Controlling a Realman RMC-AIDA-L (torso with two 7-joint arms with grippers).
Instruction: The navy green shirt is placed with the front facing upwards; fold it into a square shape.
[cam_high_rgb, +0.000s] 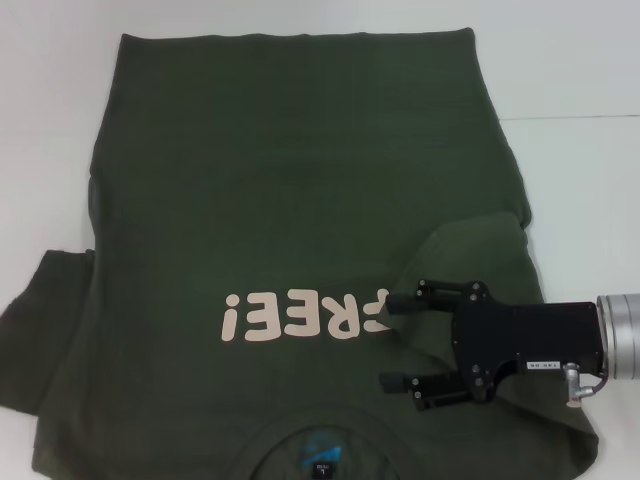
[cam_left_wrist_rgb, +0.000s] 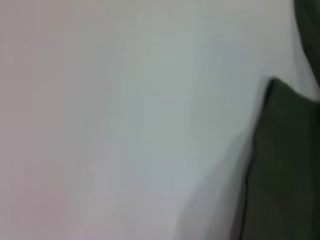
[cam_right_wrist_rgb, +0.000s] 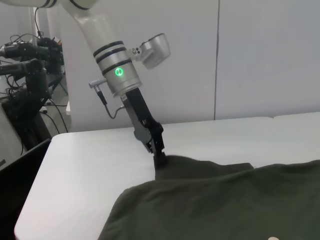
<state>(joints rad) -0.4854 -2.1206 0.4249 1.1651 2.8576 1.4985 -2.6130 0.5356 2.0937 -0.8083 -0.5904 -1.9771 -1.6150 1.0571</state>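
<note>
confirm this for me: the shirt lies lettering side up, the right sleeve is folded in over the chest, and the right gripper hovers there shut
Not quite. The right gripper is open, not shut: the head view shows its two fingers spread apart over the folded-in sleeve, next to the pale lettering. The rest holds: the navy green shirt lies lettering side up, with the right sleeve folded in over the chest.

One navy green shirt (cam_high_rgb: 300, 200) is seen on one white table (cam_high_rgb: 580, 70), one pale lettering print (cam_high_rgb: 305, 315) and one blue neck label (cam_high_rgb: 322, 452) are counted on it, and two grippers are visible, the right gripper (cam_high_rgb: 395, 340) and the left gripper (cam_right_wrist_rgb: 159, 159).
</note>
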